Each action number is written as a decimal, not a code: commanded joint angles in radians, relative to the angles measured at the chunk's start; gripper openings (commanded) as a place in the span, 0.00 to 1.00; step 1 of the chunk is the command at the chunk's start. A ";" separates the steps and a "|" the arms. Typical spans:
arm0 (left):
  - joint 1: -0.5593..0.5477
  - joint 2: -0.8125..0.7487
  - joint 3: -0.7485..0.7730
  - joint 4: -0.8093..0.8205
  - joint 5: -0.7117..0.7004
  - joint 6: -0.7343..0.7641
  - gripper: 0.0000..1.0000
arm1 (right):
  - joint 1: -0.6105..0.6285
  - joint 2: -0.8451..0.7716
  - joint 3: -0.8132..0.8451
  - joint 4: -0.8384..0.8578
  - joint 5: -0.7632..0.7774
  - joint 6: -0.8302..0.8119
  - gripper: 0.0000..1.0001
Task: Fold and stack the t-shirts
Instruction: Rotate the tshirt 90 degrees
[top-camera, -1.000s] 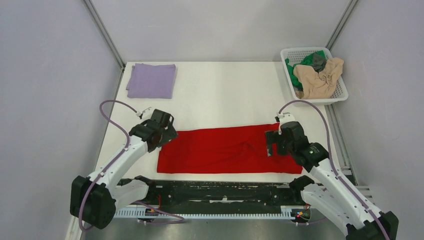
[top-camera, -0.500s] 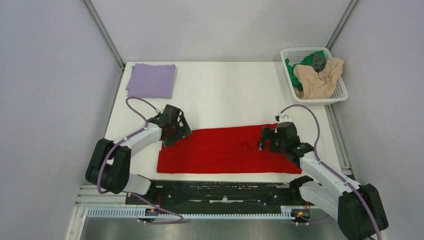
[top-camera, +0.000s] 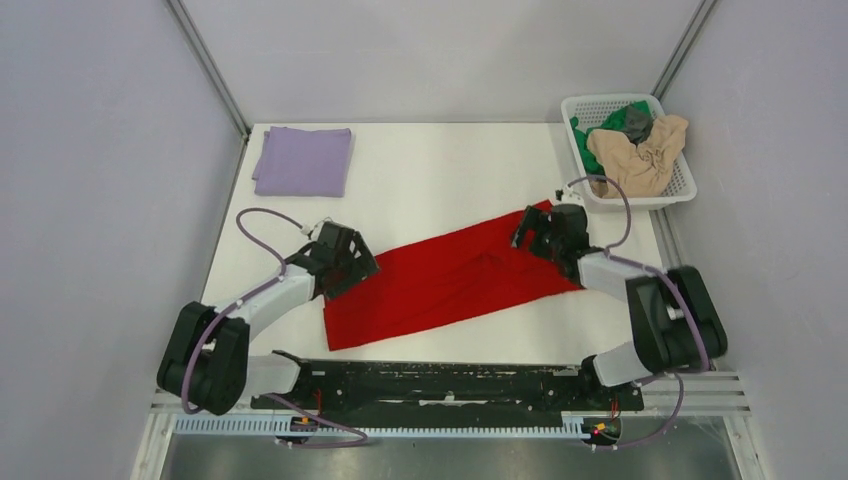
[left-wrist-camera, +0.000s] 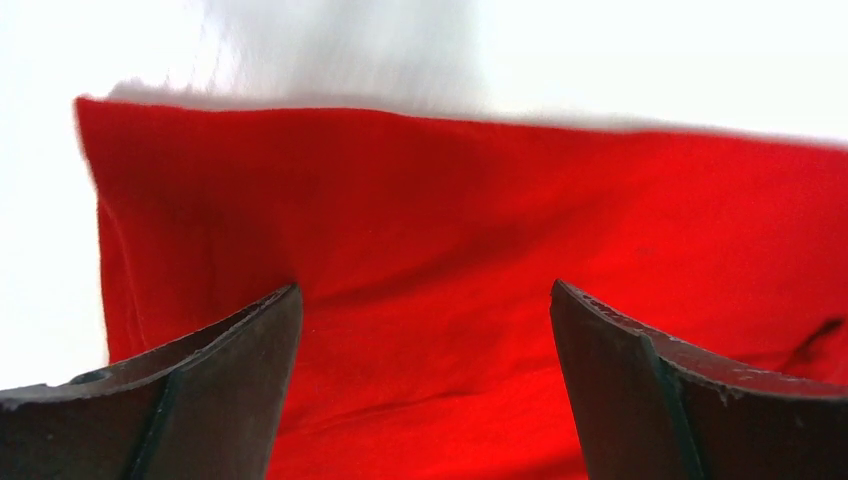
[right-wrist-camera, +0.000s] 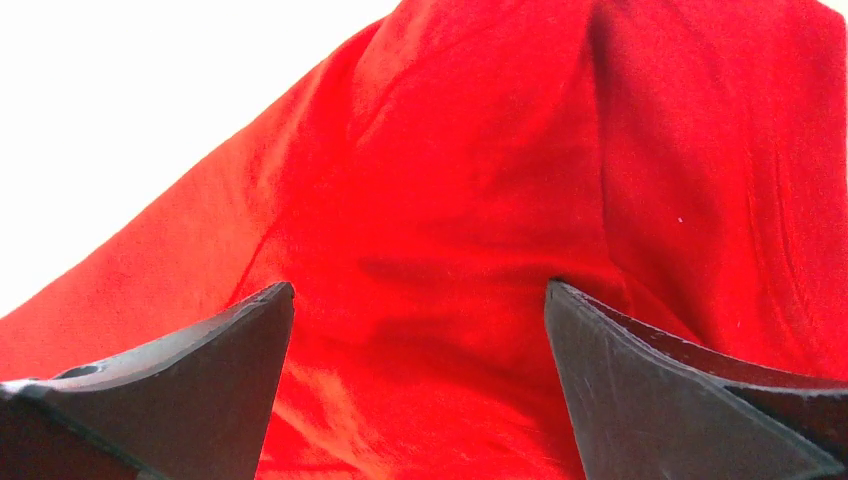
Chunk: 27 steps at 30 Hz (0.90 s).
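The bright red t-shirt (top-camera: 450, 280), folded into a long strip, lies slanted across the table, its right end farther back. My left gripper (top-camera: 350, 266) is over its left end, my right gripper (top-camera: 531, 231) over its right end. In the left wrist view the jaws of my left gripper (left-wrist-camera: 425, 290) are wide apart over red cloth (left-wrist-camera: 450, 230). In the right wrist view my right gripper (right-wrist-camera: 420, 288) is also open, its fingertips down on the red cloth (right-wrist-camera: 480, 180). The folded lavender t-shirt (top-camera: 302, 160) lies at the far left.
A white mesh basket (top-camera: 640, 203) at the far right corner holds crumpled beige (top-camera: 640, 152), green (top-camera: 590, 135) and dark grey (top-camera: 636, 122) shirts. A black rail (top-camera: 440, 380) runs along the near edge. Grey walls close in both sides.
The red strip lay square to the near edge and now slants. My right gripper has moved away from me with the shirt's right end. My left gripper shifted slightly to the right.
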 joint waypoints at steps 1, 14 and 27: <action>-0.130 -0.085 -0.132 -0.108 0.011 -0.205 1.00 | -0.024 0.284 0.229 0.022 -0.025 -0.002 0.98; -0.609 0.172 0.029 0.086 0.021 -0.389 1.00 | 0.021 1.191 1.553 -0.308 -0.313 -0.143 0.98; -0.740 0.197 0.184 0.015 -0.053 -0.275 1.00 | 0.116 1.283 1.753 0.127 -0.237 -0.077 0.98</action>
